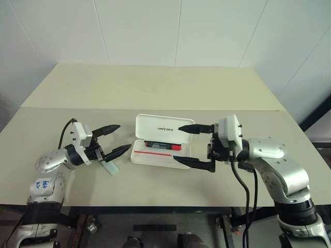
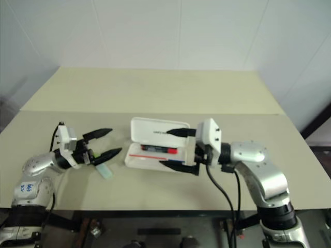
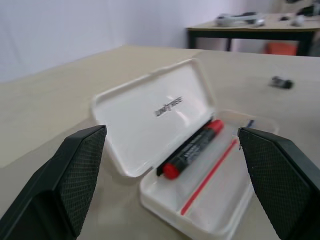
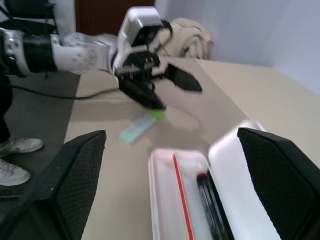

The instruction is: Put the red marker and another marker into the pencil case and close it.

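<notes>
A beige table [image 1: 155, 88] stands against white walls [image 1: 155, 26].

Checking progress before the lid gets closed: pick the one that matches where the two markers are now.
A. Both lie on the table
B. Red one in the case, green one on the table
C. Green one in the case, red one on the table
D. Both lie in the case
B: the red marker lies in the open pencil case, while the green marker lies on the table under the left gripper.
</notes>
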You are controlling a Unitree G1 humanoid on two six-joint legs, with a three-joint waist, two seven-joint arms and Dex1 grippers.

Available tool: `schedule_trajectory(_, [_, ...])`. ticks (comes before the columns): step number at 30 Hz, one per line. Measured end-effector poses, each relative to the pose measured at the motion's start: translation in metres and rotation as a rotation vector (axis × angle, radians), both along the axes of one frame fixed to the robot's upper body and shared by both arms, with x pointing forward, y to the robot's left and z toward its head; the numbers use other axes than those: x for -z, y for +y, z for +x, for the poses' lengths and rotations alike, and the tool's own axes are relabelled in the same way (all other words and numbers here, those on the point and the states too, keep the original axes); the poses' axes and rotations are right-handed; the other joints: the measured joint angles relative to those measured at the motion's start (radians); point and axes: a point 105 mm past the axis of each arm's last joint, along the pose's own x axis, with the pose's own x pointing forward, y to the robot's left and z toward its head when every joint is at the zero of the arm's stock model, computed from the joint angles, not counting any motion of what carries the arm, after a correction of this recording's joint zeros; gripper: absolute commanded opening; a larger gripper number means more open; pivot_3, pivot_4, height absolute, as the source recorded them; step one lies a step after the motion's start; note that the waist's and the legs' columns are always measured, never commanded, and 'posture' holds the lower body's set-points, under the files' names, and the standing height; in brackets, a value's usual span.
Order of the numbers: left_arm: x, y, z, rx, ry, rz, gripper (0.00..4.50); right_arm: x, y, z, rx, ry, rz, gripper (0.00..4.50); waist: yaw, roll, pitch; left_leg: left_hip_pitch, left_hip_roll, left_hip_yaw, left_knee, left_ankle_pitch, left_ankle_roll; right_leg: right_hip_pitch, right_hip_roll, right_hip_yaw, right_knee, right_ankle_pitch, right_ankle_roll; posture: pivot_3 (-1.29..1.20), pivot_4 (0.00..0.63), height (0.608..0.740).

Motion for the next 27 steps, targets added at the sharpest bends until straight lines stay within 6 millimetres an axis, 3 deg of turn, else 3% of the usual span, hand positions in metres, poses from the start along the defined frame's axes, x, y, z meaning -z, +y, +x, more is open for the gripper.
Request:
schedule_trajectory(5, [0.009,0.003,0.001,-0.237,0.086,-0.05,4.5,0.01,-0.027,0.002,0.057,0.036,-0.013,4.46,0.001,0.0,0.0,0.001,-0.001,0.0,0.001,0.0,0.0,0.001,0.003,0.0,0.0,0.0,0.0,0.0,0.15,0.74])
schedule_trajectory(12, [0.012,0.017,-0.007,-0.521,0.163,-0.141,4.5,0.023,-0.044,0.011,0.029,0.081,0.007,4.46,-0.002,-0.001,0.0,0.008,-0.004,0.001,0.0,0.0,0.0,0.011,0.005,0.0,-0.004,0.001,0.001,0.0,0.15,0.74])
schedule_trajectory(21, [0.036,0.044,-0.008,-0.911,0.274,-0.225,4.5,0.033,-0.056,0.021,-0.061,0.071,0.004,4.46,0.002,-0.001,0.0,0.007,-0.006,0.001,0.001,0.0,0.0,0.013,0.005,-0.001,-0.007,0.002,0.003,0.0,0.15,0.74])
schedule_trajectory(27, [0.054,0.036,-0.011,-0.988,0.38,-0.289,4.5,0.036,-0.058,0.027,-0.091,0.084,0.016,4.46,0.002,-0.001,0.0,0.007,-0.006,0.001,0.0,0.0,-0.001,0.013,0.005,-0.001,-0.008,0.002,0.003,0.0,0.15,0.74])
